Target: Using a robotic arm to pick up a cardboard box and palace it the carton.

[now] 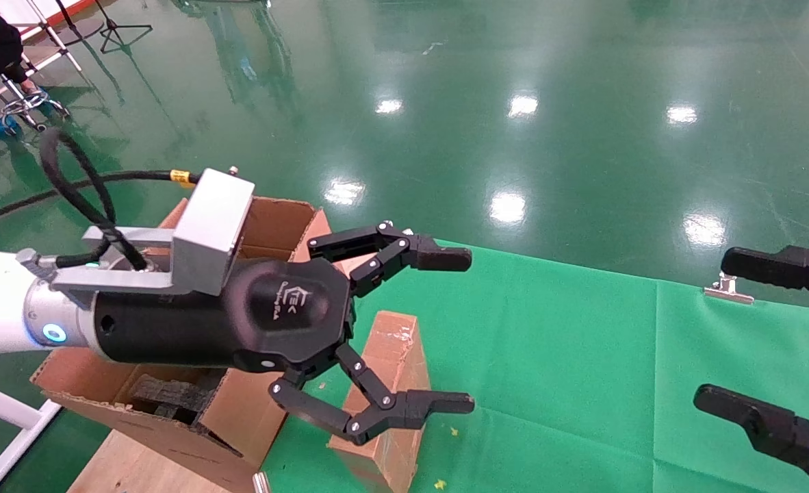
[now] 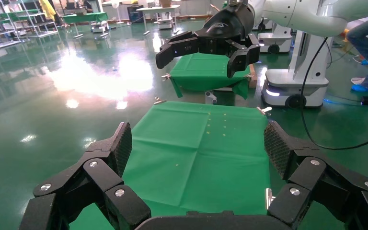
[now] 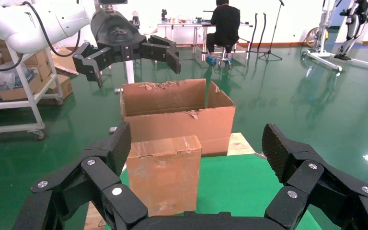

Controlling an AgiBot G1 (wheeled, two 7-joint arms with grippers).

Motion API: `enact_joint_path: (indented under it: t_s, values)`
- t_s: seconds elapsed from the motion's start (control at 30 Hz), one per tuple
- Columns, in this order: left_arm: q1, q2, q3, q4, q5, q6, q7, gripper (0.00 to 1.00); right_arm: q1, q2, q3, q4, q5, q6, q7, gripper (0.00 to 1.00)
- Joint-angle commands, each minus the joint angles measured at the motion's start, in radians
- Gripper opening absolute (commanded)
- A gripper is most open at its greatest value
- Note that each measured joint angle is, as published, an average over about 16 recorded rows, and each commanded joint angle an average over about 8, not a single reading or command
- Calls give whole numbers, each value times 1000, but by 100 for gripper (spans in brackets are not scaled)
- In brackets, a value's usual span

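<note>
The cardboard box [image 1: 401, 349], brown and taped, stands on its edge on the green cloth [image 1: 582, 356]. The robotic arm's left gripper [image 1: 470, 331] is open and empty, held above the box touching nothing. The carton [image 1: 278, 222] stands with its flaps up right beside the box, partly hidden behind the arm. The right wrist view shows the box [image 3: 165, 172] in front of the carton [image 3: 182, 120], with the left gripper [image 3: 136, 67] above them. My right gripper [image 1: 709, 329] is open and empty over the cloth's right side.
Metal clips [image 1: 727, 291] hold the cloth at its edges. A wooden board [image 1: 144, 465] lies under the carton. Glossy green floor surrounds the table. Another robot's base [image 2: 294, 86] and a second green table [image 2: 206, 76] stand beyond the cloth's right edge.
</note>
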Motion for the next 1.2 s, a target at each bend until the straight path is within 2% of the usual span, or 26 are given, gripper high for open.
enact_joint_path:
  t_s: [0.03, 0.37, 0.4, 0.63, 0.67, 0.93, 1.2]
  values:
    - [0, 0, 0, 0, 0, 0, 0, 100, 0, 0, 0, 0, 0, 0, 0, 100]
    - [0, 0, 0, 0, 0, 0, 0, 100, 0, 0, 0, 0, 0, 0, 0, 100]
    - [0, 0, 0, 0, 0, 0, 0, 100, 0, 0, 0, 0, 0, 0, 0, 93]
    - [0, 0, 0, 0, 0, 0, 0, 100, 0, 0, 0, 0, 0, 0, 0, 5]
    - [0, 0, 0, 0, 0, 0, 0, 100, 0, 0, 0, 0, 0, 0, 0, 0]
    - [-22, -14, 18, -13, 47, -7, -29, 100, 0, 0, 0, 0, 0, 0, 0, 0]
    - [-136, -67, 109, -54, 236, -36, -259, 100, 0, 0, 0, 0, 0, 0, 0, 0]
